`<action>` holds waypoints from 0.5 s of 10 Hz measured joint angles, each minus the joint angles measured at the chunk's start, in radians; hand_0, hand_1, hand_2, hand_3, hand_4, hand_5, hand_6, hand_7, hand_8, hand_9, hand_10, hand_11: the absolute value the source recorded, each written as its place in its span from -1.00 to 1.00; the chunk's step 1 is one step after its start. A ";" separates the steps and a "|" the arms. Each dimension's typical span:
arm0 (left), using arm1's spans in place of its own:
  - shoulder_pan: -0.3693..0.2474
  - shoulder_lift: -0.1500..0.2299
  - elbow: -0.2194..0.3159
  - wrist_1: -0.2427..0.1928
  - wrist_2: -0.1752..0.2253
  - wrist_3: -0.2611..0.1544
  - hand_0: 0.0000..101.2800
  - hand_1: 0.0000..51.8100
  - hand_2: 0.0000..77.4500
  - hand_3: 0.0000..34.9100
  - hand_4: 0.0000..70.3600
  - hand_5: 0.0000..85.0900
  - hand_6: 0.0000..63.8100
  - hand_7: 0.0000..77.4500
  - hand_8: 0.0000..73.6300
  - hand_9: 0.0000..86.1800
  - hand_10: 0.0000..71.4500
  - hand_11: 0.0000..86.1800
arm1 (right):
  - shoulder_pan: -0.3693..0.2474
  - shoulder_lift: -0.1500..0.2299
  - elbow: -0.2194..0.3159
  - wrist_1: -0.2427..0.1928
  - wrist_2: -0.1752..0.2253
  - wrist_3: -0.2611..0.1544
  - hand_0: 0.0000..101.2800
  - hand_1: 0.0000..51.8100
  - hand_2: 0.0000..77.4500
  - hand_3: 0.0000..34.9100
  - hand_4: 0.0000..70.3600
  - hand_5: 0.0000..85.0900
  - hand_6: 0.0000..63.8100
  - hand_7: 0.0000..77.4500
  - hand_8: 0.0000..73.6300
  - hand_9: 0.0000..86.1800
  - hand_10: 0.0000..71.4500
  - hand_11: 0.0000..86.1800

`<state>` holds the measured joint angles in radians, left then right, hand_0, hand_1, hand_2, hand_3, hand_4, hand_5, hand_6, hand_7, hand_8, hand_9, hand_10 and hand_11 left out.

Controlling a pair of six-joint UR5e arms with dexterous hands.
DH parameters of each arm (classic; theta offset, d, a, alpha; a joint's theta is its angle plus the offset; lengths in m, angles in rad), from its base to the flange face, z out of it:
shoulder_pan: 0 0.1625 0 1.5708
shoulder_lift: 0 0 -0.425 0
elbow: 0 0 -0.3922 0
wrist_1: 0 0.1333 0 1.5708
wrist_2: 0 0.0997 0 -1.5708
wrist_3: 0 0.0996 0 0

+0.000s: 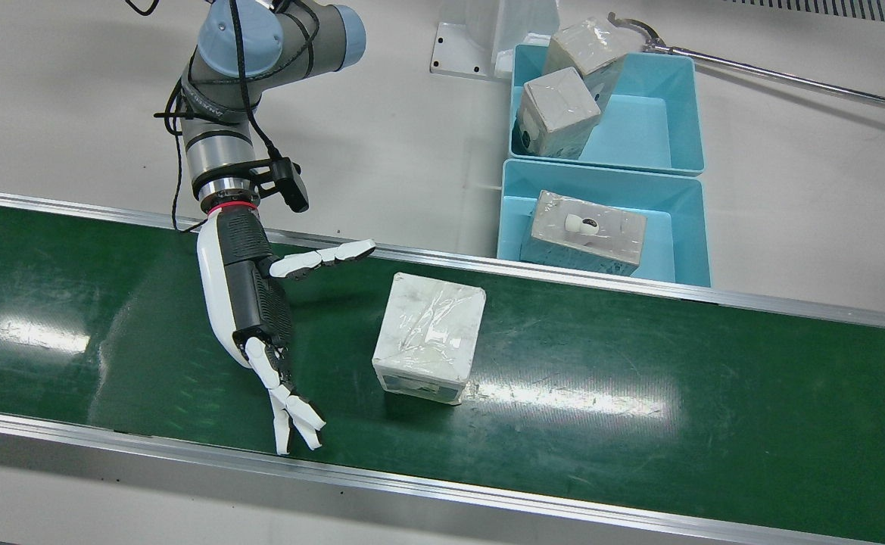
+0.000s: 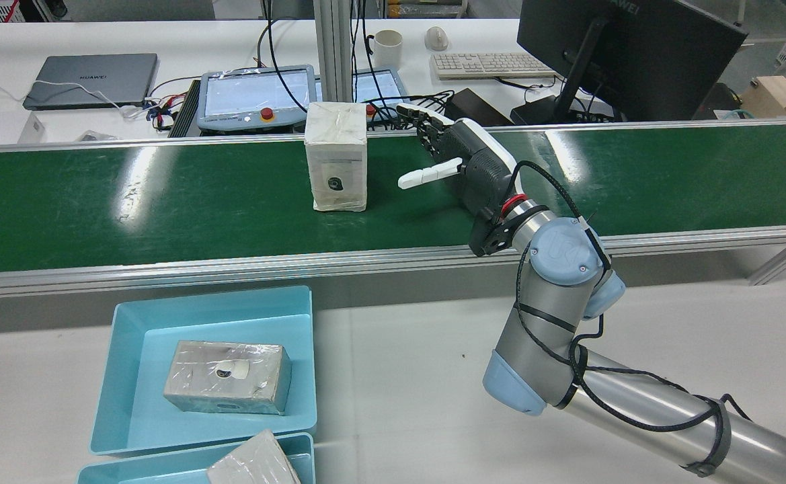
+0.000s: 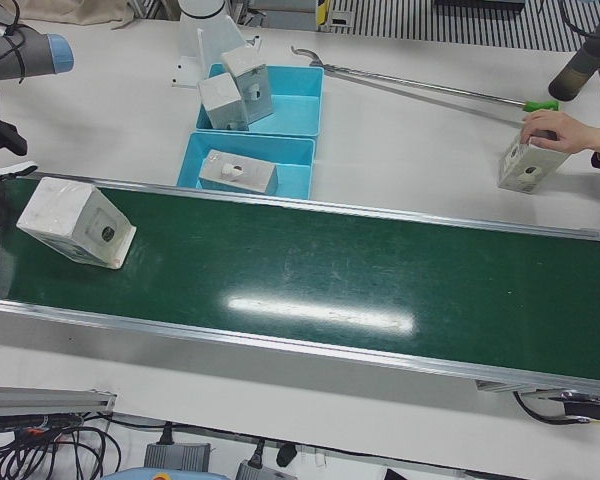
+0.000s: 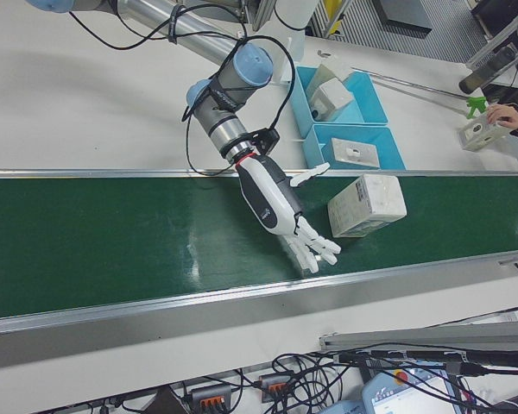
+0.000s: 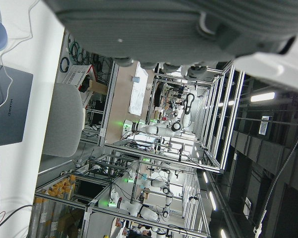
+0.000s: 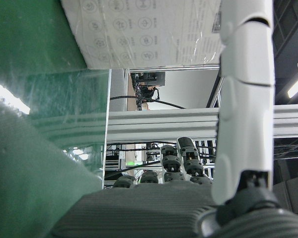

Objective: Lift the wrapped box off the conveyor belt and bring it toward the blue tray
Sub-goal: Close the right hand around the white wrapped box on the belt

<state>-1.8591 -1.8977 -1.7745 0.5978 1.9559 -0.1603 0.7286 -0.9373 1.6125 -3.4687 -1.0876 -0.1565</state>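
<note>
Desk clutter and a bystander around the station

Beyond the line, a closed laptop [image 2: 90, 79], two pendant screens [image 2: 253, 97], a white mug [image 2: 387, 48], a keyboard [image 2: 485, 64] and a dark monitor [image 2: 628, 57] sit on a white desk. A long reacher tool [image 3: 425, 88] lies on the table, and a person's hand [image 3: 565, 131] rests on a small carton [image 3: 530, 165].

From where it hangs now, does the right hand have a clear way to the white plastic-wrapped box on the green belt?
Probably yes. The right hand is open beside the white plastic-wrapped box, apart from it, with only bare green conveyor belt between them.
</note>
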 joint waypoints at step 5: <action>0.000 0.000 0.000 0.000 0.000 0.000 -1.00 -1.00 -0.97 -1.00 -1.00 -0.97 -0.98 -0.99 -0.99 -0.99 -0.98 -0.99 | 0.000 0.001 -0.001 0.000 0.000 -0.001 -0.04 -0.43 -0.85 -1.00 -0.77 -0.67 -0.90 -0.94 -1.00 -0.97 -1.00 -0.96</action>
<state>-1.8591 -1.8977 -1.7745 0.5978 1.9559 -0.1603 0.7286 -0.9359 1.6113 -3.4683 -1.0876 -0.1579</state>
